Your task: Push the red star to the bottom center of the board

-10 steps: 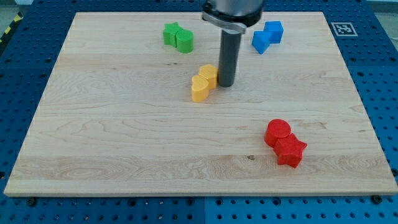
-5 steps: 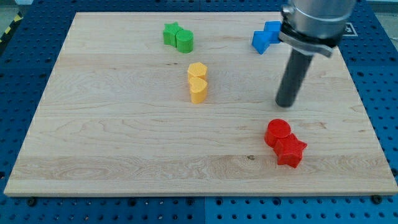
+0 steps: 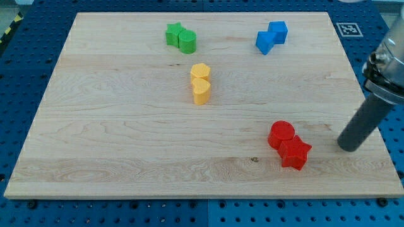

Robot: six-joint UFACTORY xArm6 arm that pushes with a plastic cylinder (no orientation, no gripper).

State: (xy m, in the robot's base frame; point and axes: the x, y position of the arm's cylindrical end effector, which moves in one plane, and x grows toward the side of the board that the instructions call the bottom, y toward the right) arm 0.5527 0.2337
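Red star unmoved; my tip shifted to its right.

We see the red star lying flat on the wooden tabletop toward the view's lower right, its points intact, touching a red cylinder on its upper-left side, well right of the bottom centre and near the bottom edge.
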